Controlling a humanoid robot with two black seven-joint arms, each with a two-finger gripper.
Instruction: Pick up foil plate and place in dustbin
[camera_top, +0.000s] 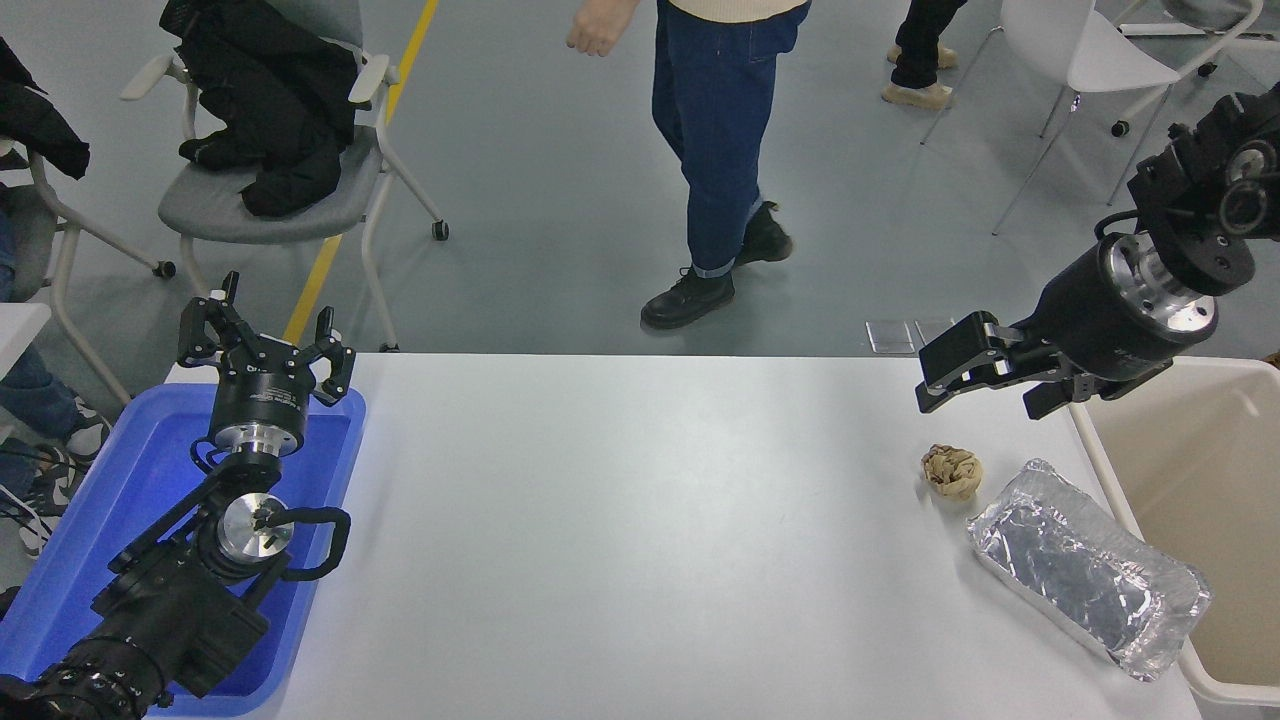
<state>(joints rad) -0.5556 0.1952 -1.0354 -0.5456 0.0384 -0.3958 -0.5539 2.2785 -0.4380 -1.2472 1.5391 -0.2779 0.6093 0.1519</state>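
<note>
**Foil Plate Pick: Pre-Grasp Status and Hazards**

Nearest the camera, the left arm sits parked at the lower left over the blue tray (60, 560); the left gripper (265, 335) has its fingers spread and holds nothing.

**Position of parts.** The foil plate (1088, 568) lies flat on the white table (620, 520) at the near right corner, open side up. One long side runs just beside the rim of the dustbin (1190, 470), and the plate's near end appears to overhang that rim slightly. A crumpled paper ball (952, 471) rests just beyond the plate's far end, close to it but apart.

**Right gripper.** The right gripper (960, 380) hangs above the table, beyond the paper ball and clear of the plate. Its fingers are parted and empty.

**Orientation.** The plate's long axis runs diagonally, from far-left near the paper ball to near-right at the dustbin. A grasp across the short axis, on a long wall, is judged the most workable.

**Hazards.**
- Thin foil is likely to buckle under a firm pinch, letting the wall slip free.
- A descent at the far end could strike the paper ball and roll it.
- Pushing instead of pinching could slide the plate along the rim or tip it off the table edge.
- A person walks past the table's far side.
</note>
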